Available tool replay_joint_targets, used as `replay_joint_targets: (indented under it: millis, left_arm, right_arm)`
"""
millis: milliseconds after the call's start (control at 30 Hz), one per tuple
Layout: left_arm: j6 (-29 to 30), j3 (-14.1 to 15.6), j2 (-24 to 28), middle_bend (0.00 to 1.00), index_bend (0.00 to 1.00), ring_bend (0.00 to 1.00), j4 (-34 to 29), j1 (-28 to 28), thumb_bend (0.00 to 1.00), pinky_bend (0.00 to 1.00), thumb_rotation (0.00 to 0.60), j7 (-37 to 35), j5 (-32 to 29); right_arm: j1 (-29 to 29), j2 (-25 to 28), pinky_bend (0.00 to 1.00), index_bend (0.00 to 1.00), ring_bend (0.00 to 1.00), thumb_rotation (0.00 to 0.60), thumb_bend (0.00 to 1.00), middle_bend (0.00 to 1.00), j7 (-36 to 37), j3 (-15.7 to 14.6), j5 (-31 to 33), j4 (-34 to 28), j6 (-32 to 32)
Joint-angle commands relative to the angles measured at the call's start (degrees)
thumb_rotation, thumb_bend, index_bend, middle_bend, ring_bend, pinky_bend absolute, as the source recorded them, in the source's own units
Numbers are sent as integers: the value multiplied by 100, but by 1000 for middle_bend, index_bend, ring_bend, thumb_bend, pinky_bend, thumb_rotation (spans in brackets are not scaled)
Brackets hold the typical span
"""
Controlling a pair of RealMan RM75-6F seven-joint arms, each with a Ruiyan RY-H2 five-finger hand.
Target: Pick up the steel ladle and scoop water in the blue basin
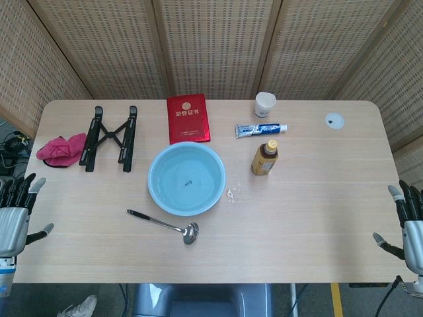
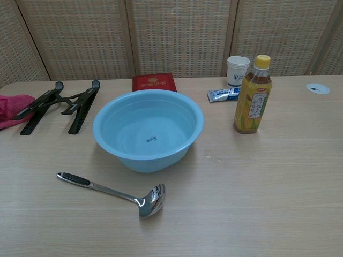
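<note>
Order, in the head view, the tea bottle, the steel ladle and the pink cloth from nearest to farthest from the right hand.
Measured from the right hand at the table's right edge:
1. Tea bottle, right of the blue basin.
2. Steel ladle, in front of the basin.
3. Pink cloth, at the far left edge.

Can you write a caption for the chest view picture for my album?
A steel ladle lies on the table in front of a blue basin, waiting to scoop water.
</note>
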Motion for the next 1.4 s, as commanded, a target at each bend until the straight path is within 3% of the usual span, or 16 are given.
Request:
replay_joint_targets:
  millis: [33, 167, 200, 233, 300, 367, 433, 500, 600, 767, 900, 1400]
  left_arm:
    - [-73, -4, 3, 0, 0, 0, 55, -1, 0, 0, 600, -83, 126]
    - [-327, 28, -83, 4, 0, 5, 348, -134, 0, 0, 600, -389, 483]
    - [-402, 18, -140, 87, 0, 85, 446, -185, 0, 51, 600, -417, 546]
    - [-500, 4, -209, 191, 0, 189, 560, -256, 0, 135, 600, -432, 615]
    - [-1012, 35, -335, 579, 0, 582, 770, -515, 0, 556, 600, -473, 708]
    - [-1388, 2, -453, 756, 21, 765, 977, -752, 0, 854, 600, -392, 782]
    - [-1839, 42, -517, 847, 73, 859, 1100, -998, 0, 982, 600, -351, 869]
    - [-2458, 67, -574, 896, 174, 910, 1174, -1324, 0, 1000, 600, -454, 888]
    - [-2919, 1, -802, 917, 287, 926, 1388, -1579, 0, 1000, 600, -298, 798]
    - [-3392, -117, -1129, 920, 380, 928, 1579, -1807, 24, 1000, 600, -217, 530]
    - [-3662, -180, -1387, 920, 425, 929, 1797, -1969, 150, 1000, 600, -183, 406]
    - [-3944, -331, -2365, 919, 488, 928, 2558, -2229, 292, 1000, 600, 114, 62]
  right_arm:
    - [0, 5, 0, 0, 0, 600, 0, 0, 25, -9, -28, -5, 1]
    - [-9, 25, 0, 0, 0, 600, 0, 0, 112, -11, -52, 18, 21]
    - [-12, 28, 0, 0, 0, 600, 0, 0, 131, -10, -50, 20, 23]
    - [-12, 31, 0, 0, 0, 600, 0, 0, 148, -8, -45, 22, 19]
    - [0, 40, 0, 0, 0, 600, 0, 0, 172, 9, -16, 20, -2]
    - [12, 42, 0, 0, 0, 600, 0, 0, 184, 23, 14, 31, -28]
    - [19, 39, 0, 0, 0, 600, 0, 0, 204, 41, 57, 42, -47]
    - [34, 24, 0, 0, 0, 600, 0, 0, 238, 58, 94, 76, -75]
    - [52, 12, 0, 0, 0, 600, 0, 0, 281, 78, 163, 126, -129]
    - [71, 7, 0, 0, 0, 600, 0, 0, 322, 93, 216, 164, -183]
    - [75, 18, 0, 0, 0, 600, 0, 0, 356, 95, 226, 171, -198]
    - [75, 71, 0, 0, 0, 600, 0, 0, 542, 87, 211, 185, -223]
